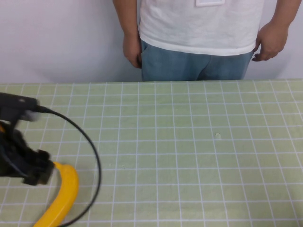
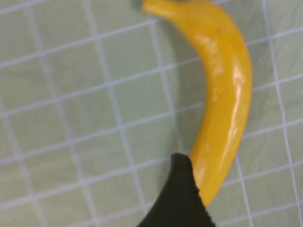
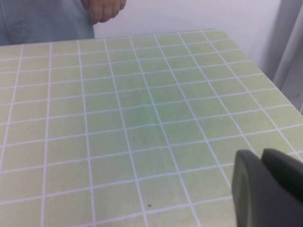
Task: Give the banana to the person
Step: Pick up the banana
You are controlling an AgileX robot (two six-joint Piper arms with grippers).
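Observation:
The banana is bright yellow and lies on the green grid table near its front left corner. In the left wrist view the banana lies flat on the mat. My left gripper is well above the banana's far end. One black finger shows beside the banana and the other is out of view, so the jaws stand wide. The person, in a white T-shirt and blue jeans, stands behind the far edge with both hands hanging down. My right gripper is shut and empty, hovering over the table's right side.
The left arm's black cable loops over the mat beside the banana. The table is a green mat with white grid lines. Its right edge shows in the right wrist view. The person's hand hangs past the far edge.

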